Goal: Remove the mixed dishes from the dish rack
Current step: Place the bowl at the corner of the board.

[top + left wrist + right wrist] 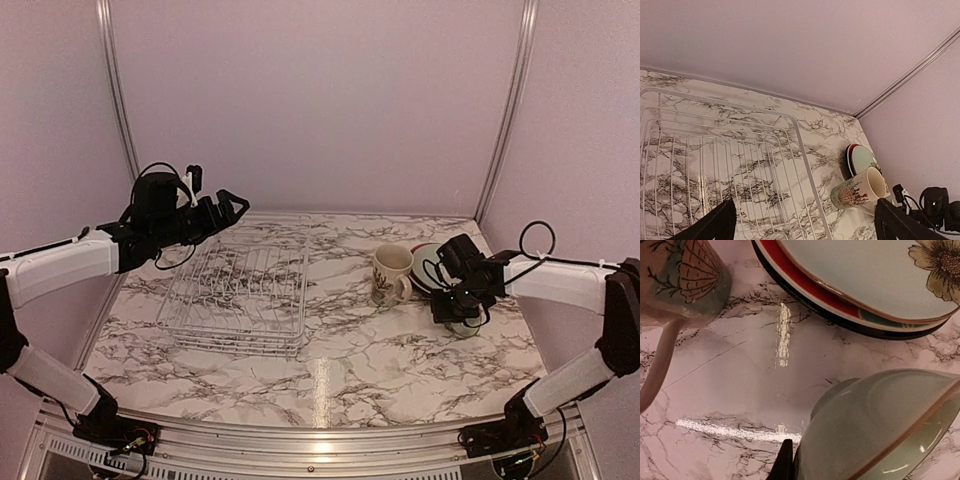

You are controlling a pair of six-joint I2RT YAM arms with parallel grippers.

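The white wire dish rack [240,290] lies at the table's middle left with nothing in it. My left gripper [228,208] hangs open above the rack's far left corner; in the left wrist view its dark fingertips [715,225] stand far apart over the rack [740,165]. On the right stands the cream floral mug [390,275], with the pale green plate [865,275] stacked on the striped-rim plate [805,287] behind it. My right gripper [455,305] is shut on the rim of the small pale green bowl [880,425], which is tilted just above the table; one finger [786,462] shows against its wall.
The marble table [350,360] ends at pink walls at the back and sides, with a metal rail [300,440] along the near edge. The mug [860,190] and plates [860,160] stand close to the right wall, a short way right of the rack.
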